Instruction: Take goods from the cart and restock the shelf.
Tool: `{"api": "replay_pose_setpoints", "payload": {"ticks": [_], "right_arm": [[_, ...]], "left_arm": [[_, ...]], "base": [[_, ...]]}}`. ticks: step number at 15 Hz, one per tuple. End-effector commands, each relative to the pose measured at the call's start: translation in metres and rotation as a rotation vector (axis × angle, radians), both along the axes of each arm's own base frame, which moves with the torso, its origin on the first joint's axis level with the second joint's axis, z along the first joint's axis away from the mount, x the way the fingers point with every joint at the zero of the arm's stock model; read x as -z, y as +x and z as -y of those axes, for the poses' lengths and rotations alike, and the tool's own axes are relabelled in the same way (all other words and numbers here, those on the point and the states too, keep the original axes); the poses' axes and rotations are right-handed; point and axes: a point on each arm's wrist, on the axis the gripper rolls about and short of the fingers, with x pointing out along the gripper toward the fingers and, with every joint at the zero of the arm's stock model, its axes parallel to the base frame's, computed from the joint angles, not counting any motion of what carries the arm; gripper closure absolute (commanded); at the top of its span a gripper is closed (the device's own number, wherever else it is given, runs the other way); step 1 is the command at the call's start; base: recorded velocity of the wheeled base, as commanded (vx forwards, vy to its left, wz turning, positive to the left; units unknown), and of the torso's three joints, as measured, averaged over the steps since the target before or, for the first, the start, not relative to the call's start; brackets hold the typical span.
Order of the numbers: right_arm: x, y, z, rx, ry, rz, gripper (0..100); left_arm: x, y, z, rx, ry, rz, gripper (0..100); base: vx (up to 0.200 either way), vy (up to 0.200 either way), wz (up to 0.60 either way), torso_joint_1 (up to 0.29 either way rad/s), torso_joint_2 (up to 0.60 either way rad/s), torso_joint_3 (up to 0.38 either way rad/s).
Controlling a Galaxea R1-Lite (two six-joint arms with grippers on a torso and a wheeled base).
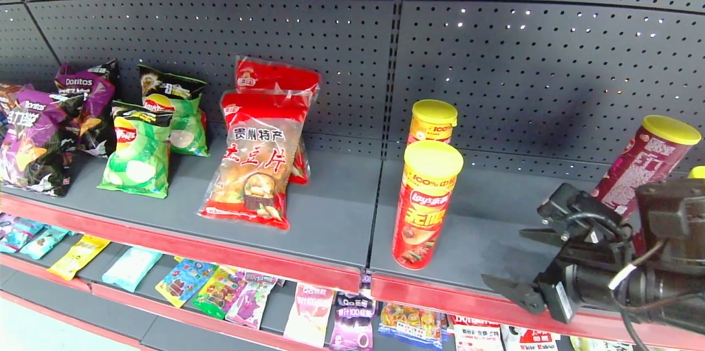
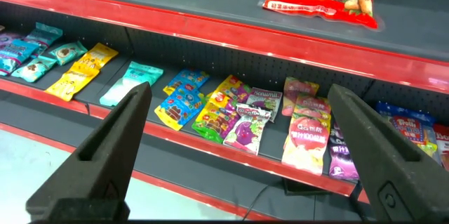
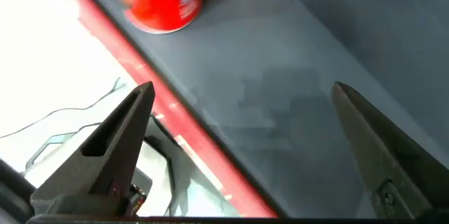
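Purple chip bags (image 1: pixel 38 136) at the left edge, green chip bags (image 1: pixel 137 152) beside them, candy packets (image 1: pixel 220 290) along the bottom, pale floor (image 1: pixel 33 334) lower left

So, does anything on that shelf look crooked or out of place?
No: the maroon can at the right end of the shelf stands upright, like the two red cans nearby.
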Motion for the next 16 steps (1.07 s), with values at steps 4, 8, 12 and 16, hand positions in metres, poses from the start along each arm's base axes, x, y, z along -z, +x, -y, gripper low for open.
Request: {"api": "replay_pose_setpoints", "payload": {"ticks": [4,8,12,16], "right_arm": [[-0.028,-0.11,0.053,-0.018,0.133,0.244,0],[-0.013,-0.187,0.081,0.215,0.163,0.396,0],[0.012,-0.204,0.074,0.495,0.194,0.459,0],[0.041,-0.198,0.076,0.585,0.241,0.392,0]], "left_arm": [[0.0,0.0,0.0,-0.001,0.0,0.0,0],[0.0,0.0,0.0,-0.001,0.0,-0.002,0],[0.0,0.0,0.0,-0.001,0.0,-0.002,0],[0.0,0.0,0.0,-0.001,0.0,-0.002,0]], "base": [[0.0,0.0,0.0,0.0,0.0,0.0],[0.0,0.0,0.0,0.0,0.0,0.0],[0.0,0.0,0.0,0.0,0.0,0.0],[0.0,0.0,0.0,0.0,0.0,0.0]]}}
